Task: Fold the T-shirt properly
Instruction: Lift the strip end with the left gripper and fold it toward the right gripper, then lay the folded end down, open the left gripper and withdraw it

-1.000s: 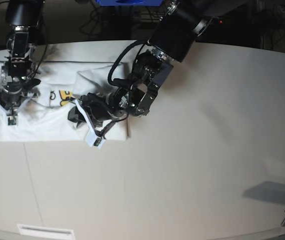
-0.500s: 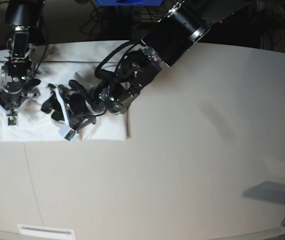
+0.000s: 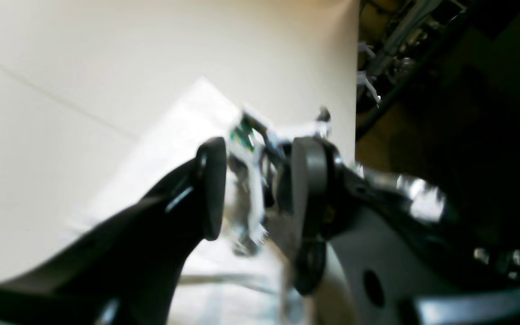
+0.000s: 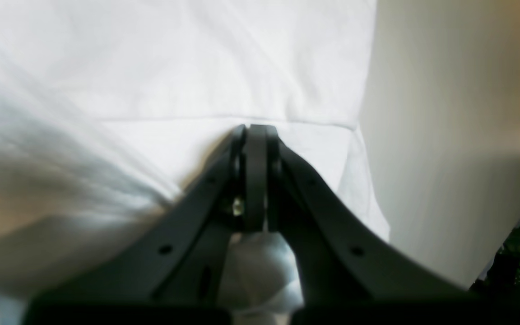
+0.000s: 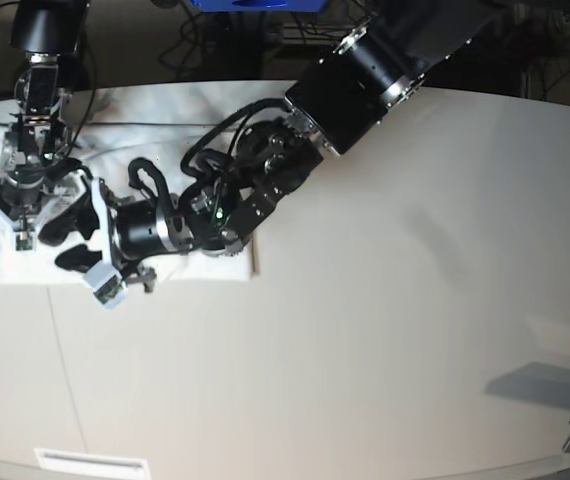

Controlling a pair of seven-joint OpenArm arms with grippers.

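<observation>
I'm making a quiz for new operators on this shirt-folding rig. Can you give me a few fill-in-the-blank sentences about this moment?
1. The T-shirt is mostly ____ in colour.
2. The right hand has its jaws ____ on the shirt cloth.
3. The left hand has its jaws ____, with nothing between them.

Answers: white; shut; open

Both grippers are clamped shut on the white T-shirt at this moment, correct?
Only the right gripper is shut on the T-shirt. The left gripper has its jaws apart with no cloth between them, as the left wrist view shows.
</observation>
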